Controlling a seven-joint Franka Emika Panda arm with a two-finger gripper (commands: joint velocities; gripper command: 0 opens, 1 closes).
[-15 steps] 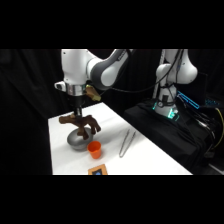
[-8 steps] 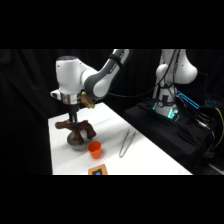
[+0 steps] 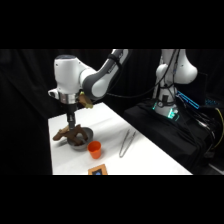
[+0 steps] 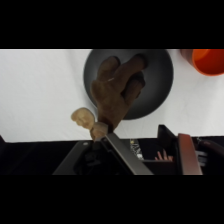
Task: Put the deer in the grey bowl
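White table [image 3: 145, 160]: grey bowl [image 3: 81, 136], orange cup [image 3: 94, 148], apparently tongs [image 3: 125, 142]

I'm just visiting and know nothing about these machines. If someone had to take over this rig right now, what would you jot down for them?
End effector: low over the bowl, at the deer's head end; whether it grips cannot be told.
Dark brown soft toy deer: body and legs lie in the small round grey bowl; its pale-antlered head hangs over the rim above the white table.
Small orange cup stands beside the bowl; thin metal tongs lie further off, apart from both.
Done: deer brought to the bowl, mostly inside.
Left: probably get the head in, confirm release, lift the arm clear.
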